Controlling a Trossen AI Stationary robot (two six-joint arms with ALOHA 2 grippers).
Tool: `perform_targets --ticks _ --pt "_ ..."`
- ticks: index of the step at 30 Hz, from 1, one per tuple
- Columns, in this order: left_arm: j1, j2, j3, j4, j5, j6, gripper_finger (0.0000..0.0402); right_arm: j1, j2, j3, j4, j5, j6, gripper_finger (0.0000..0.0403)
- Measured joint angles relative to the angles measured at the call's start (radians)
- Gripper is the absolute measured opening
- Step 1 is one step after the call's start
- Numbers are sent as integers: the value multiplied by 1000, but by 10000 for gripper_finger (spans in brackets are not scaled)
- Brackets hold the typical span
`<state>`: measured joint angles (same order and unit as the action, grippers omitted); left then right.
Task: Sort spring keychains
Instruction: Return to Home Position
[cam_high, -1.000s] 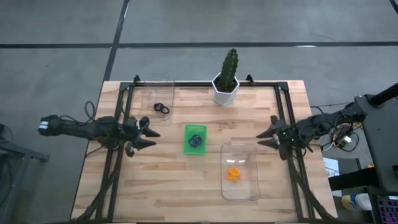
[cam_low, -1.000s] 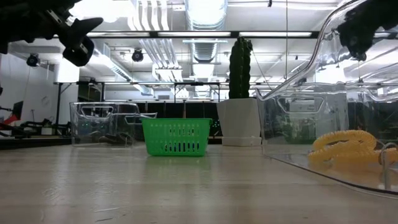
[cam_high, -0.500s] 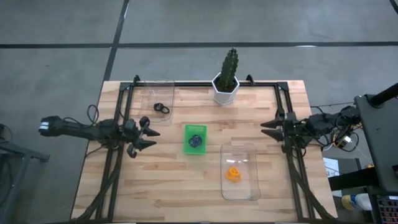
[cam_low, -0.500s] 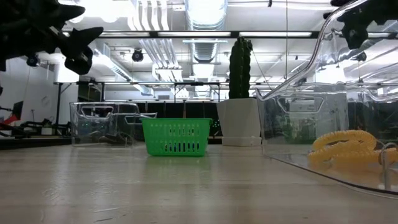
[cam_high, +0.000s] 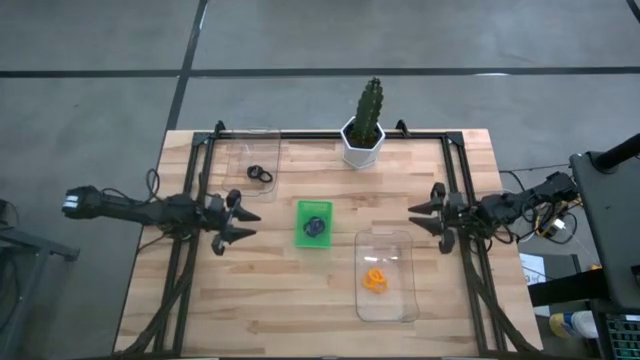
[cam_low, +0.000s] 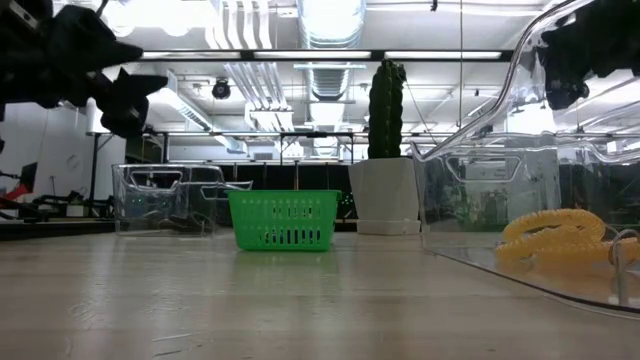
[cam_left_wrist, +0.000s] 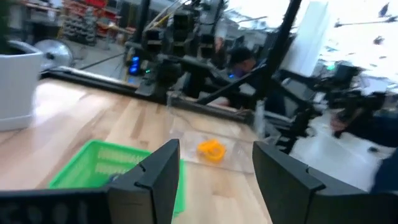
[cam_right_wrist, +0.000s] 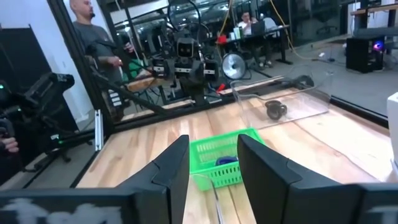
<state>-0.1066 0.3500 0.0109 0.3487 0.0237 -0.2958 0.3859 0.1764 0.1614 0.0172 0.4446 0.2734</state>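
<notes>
The wooden table (cam_high: 300, 290) holds a clear bin (cam_high: 388, 310) at 5 o'clock from centre, a second clear bin (cam_high: 243, 150) at 11 o'clock and the green tray (cam_high: 301, 222) at centre. The left gripper (cam_high: 250, 225) at 9 o'clock and the right gripper (cam_high: 412, 220) at 3 hang with claws spread and empty, both still moving, clear of the objects. The orange spring keychains (cam_high: 375, 280) lie in the 5 o'clock bin, a black spring keychain (cam_high: 260, 174) in the 11 o'clock one and a dark blue spring keychain (cam_high: 315, 227) in the tray, so colours are kept apart.

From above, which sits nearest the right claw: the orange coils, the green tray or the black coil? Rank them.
1. Orange spring keychains, in the clear bin beside the right gripper.
2. Green tray, mid-table.
3. Black spring keychain, in the left-side bin.
</notes>
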Motion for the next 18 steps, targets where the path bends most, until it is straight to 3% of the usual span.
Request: perform_targets --ticks 9,14,18 --pt "0 0 0 -109 -198 55 195 0 -91 -3 -22 -11 -72 129" --pt "0 0 0 -109 -209 75 195 0 -177 -31 -26 -85 -77 122" --pt "0 0 0 -105 -208 76 195 -2 -169 -68 -28 -77 -16 121"
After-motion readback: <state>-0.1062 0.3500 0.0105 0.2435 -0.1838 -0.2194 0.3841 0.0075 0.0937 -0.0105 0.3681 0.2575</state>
